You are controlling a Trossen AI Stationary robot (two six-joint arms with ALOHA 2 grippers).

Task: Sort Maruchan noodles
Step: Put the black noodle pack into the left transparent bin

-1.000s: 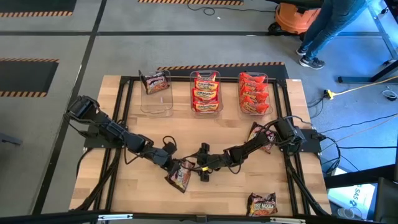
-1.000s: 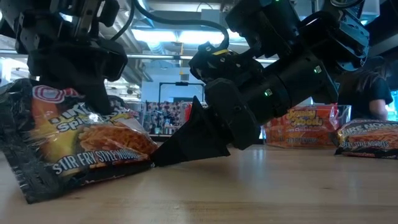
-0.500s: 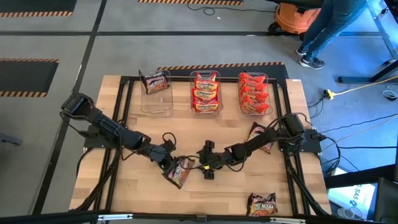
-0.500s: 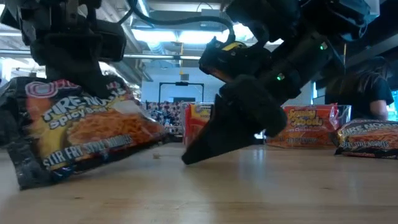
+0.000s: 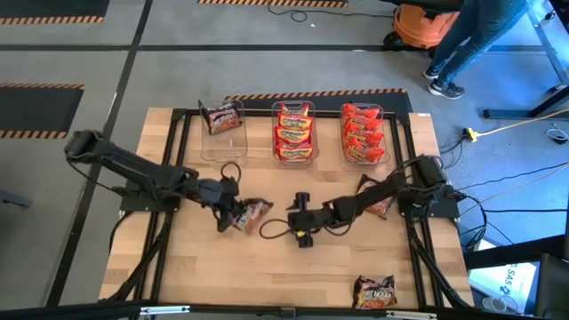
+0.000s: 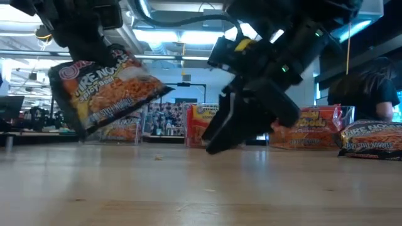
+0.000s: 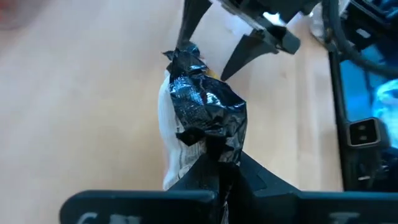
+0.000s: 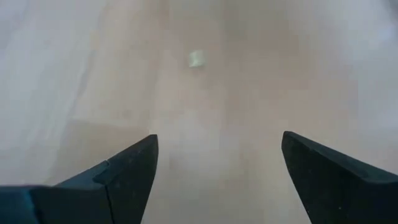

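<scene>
A dark brown-black Maruchan noodle packet (image 5: 252, 213) hangs above the middle of the table, and my left gripper (image 5: 233, 213) is shut on it. In the low view the packet (image 6: 107, 88) is tilted and clear of the wood. Just to its right, my right gripper (image 5: 300, 224) stands open over bare table (image 8: 217, 168), touching nothing. Another dark packet (image 5: 373, 191) lies flat partly under the right arm. A third one (image 5: 374, 292) lies near the front edge. My left gripper pinches the packet's crinkled dark end seam (image 7: 208, 146) between its two shut fingers (image 7: 217, 177). The fingers come from the table's left, slanting down. The packet stretches away beyond the fingertips, tilted and lifted clear of the table.
Three clear bins stand along the far edge. The left one (image 5: 222, 142) holds a dark packet (image 5: 222, 116), the middle one (image 5: 294, 156) orange packets, the right one (image 5: 362, 160) red packets. A person (image 5: 480, 36) stands beyond the far right corner. A crumb (image 8: 197, 59) lies on the wood.
My left gripper has risen and drawn back toward the table's far left, rolling as it went. The dark packet's lower edge lay on the table before; now the packet hangs clear and more tilted. My right gripper has lifted a little toward the far edge, still open.
</scene>
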